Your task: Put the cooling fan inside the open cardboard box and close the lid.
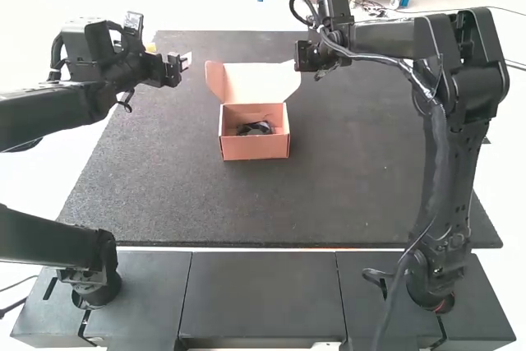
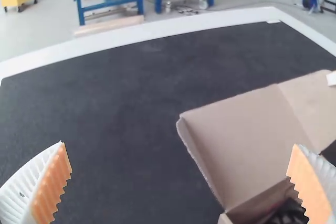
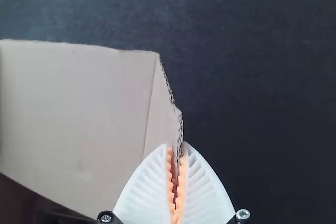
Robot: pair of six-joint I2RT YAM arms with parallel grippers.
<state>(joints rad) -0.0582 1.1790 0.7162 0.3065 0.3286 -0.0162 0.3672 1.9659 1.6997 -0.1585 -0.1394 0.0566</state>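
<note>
One cooling fan (image 1: 256, 128) lies inside the cardboard box (image 1: 255, 144), a dark shape on its floor, so what is left is the closing. The lid (image 1: 251, 84) stands upright behind the opening, with its side flaps bent forward.

The right gripper (image 3: 175, 153) has its fingers pressed together on the torn-looking edge of the lid's right side flap, and the grip is thin and near a corner. I judge this the weakest spot: if the arm swings the lid forward, the cardboard may slide out of the pads, or the flap may crease or rip instead of turning the whole lid.

The box looks light and nothing pins it down. A pull on the lid could drag or tip it across the black mat (image 1: 148, 178) and shake the fan about.

The left gripper (image 1: 181, 64) hangs with its fingers wide apart just beside the lid's left flap, touching nothing. If only one side is driven, the lid may twist and a flap may catch outside the wall.
</note>
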